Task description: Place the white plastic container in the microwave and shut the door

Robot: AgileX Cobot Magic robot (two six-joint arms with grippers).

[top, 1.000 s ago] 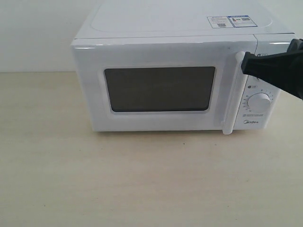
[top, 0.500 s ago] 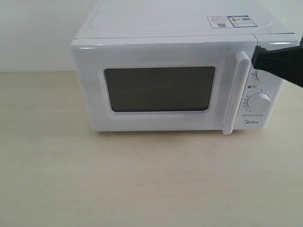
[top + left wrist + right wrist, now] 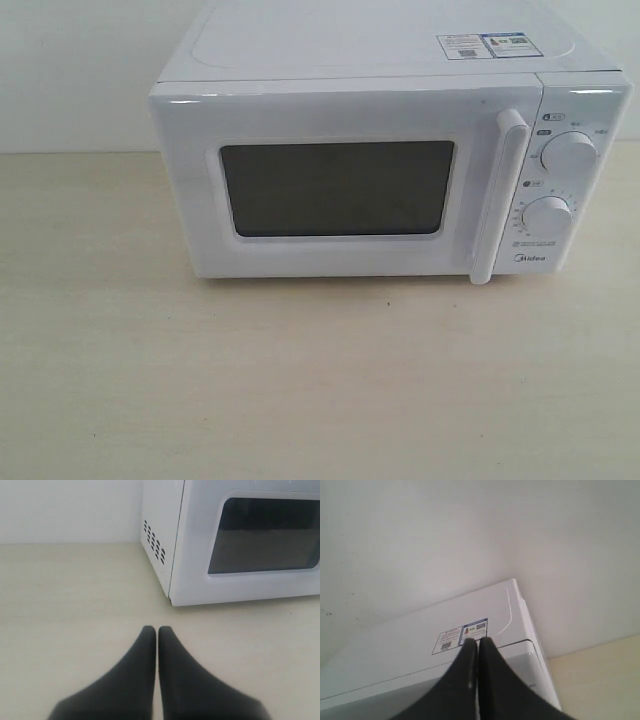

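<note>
The white microwave (image 3: 380, 60) stands at the back of the table, its door (image 3: 335, 255) shut flat, dark mesh window in the middle and white bar handle (image 3: 497, 195) at its right edge. Two round dials (image 3: 568, 152) sit right of the handle. The white plastic container shows in no view. Neither gripper appears in the exterior view. My left gripper (image 3: 157, 630) is shut and empty, low over the table in front of the microwave's (image 3: 200, 540) left front corner. My right gripper (image 3: 478, 642) is shut and empty, held up high, with the microwave's (image 3: 420, 630) top and its stickers (image 3: 460, 635) ahead of it.
A pale wooden table (image 3: 300, 380) stretches in front of the microwave. A plain white wall (image 3: 80, 70) rises behind. Vent holes (image 3: 154, 540) dot the microwave's left side wall.
The right gripper, which was at the top of the door handle, has drawn back to the right and left the exterior view. The upper dial now shows.
</note>
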